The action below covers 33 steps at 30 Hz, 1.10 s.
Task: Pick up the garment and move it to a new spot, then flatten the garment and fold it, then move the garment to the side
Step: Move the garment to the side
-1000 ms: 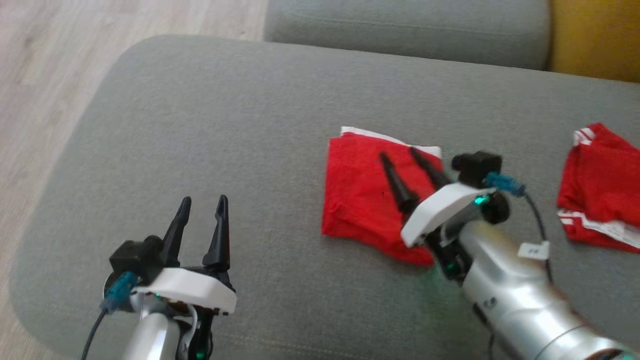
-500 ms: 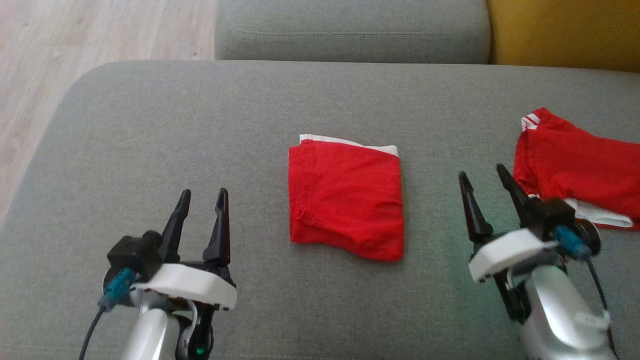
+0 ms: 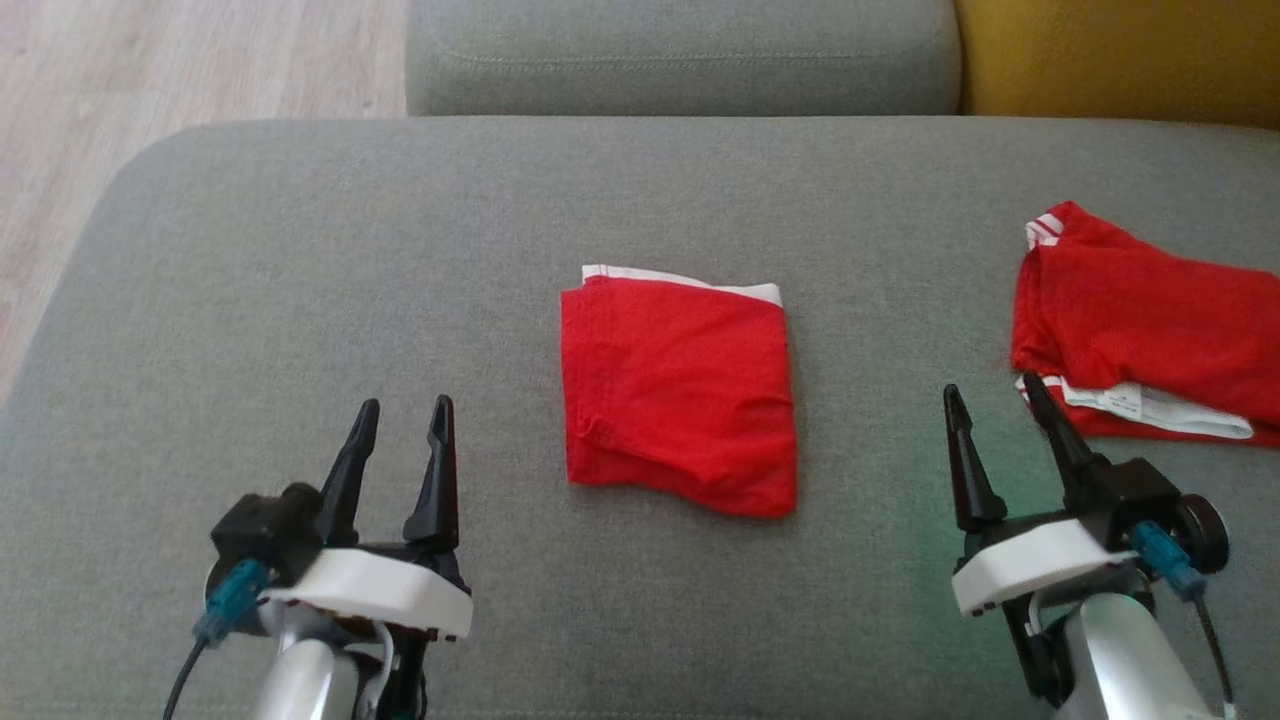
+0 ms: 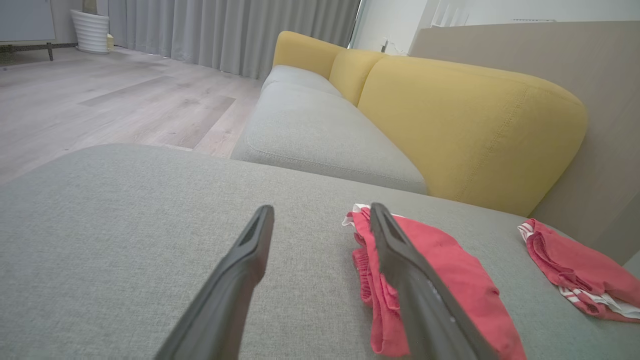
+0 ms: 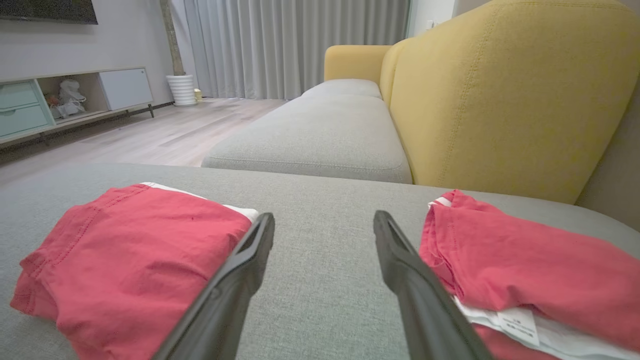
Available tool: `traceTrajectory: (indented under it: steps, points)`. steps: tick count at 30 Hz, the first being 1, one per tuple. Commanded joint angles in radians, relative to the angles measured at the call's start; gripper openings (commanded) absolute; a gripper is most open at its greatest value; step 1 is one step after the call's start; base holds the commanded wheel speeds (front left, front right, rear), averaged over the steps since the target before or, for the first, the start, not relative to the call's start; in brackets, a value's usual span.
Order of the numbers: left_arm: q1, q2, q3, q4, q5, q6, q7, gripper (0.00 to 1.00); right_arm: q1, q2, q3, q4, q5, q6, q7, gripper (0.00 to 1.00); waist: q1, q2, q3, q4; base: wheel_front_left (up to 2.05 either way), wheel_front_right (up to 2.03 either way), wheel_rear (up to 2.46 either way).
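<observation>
A grey sofa seat [image 3: 300, 250] meets yellow backrests [image 4: 465, 115], with wood floor [image 4: 100, 100] and grey curtains [image 5: 295, 45] beyond.

Garment [image 3: 678, 390] on cushion [image 3: 300, 280], 2nd garment [image 3: 1150, 320] rightward

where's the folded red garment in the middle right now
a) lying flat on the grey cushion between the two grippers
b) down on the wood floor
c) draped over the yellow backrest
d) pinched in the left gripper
a: the folded red garment lies flat on the grey cushion, with the left gripper and right gripper open on either side, not touching it.
</observation>
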Motion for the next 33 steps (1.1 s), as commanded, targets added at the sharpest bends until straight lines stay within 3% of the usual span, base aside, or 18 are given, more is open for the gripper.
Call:
traceTrajectory:
  steps: [1, 8, 20, 30, 31, 32, 33]
  points:
    - [-0.039, 0.004, 0.03, -0.039, 0.009, -0.002, -0.012, 1.0, -0.04, 0.003, 0.036, -0.04, 0.013, 0.002, -0.004, 1.0, 0.0, 0.0, 0.013, 0.009, 0.0, 0.0, 0.0]
    - [-0.067, 0.004, 0.009, -0.032, -0.001, -0.006, -0.012, 1.0, -0.095, 0.003, 0.075, -0.012, 0.066, 0.002, 0.041, 1.0, 0.0, 0.0, 0.057, 0.046, 0.0, 0.0, 0.0]
    - [-0.106, 0.004, -0.02, -0.01, -0.028, 0.002, -0.012, 1.0, -0.221, 0.003, 0.178, 0.19, 0.237, 0.002, 0.088, 1.0, 0.0, 0.0, 0.126, 0.14, 0.0, 0.0, 0.0]
    - [-0.122, 0.004, -0.024, -0.012, -0.036, 0.006, -0.012, 1.0, -0.314, 0.003, 0.25, 0.376, 0.18, 0.002, 0.125, 1.0, 0.0, 0.0, 0.149, 0.17, 0.0, 0.0, 0.0]
    - [-0.123, 0.004, -0.024, -0.011, -0.035, 0.006, -0.012, 1.0, -0.323, 0.003, 0.257, 0.391, 0.164, 0.002, 0.124, 0.25, 0.0, 0.0, 0.151, 0.169, 0.0, 0.0, 0.0]
    - [-0.124, 0.004, -0.023, -0.011, -0.035, 0.006, -0.012, 1.0, -0.33, 0.003, 0.265, 0.403, 0.148, 0.002, 0.121, 0.0, 0.0, 0.0, 0.152, 0.167, 0.0, 0.0, 0.0]
    - [-0.125, 0.004, -0.022, -0.01, -0.034, 0.007, -0.012, 1.0, -0.338, 0.003, 0.27, 0.414, 0.13, 0.002, 0.115, 0.0, 0.0, 0.0, 0.152, 0.164, 0.0, 0.0, 0.0]
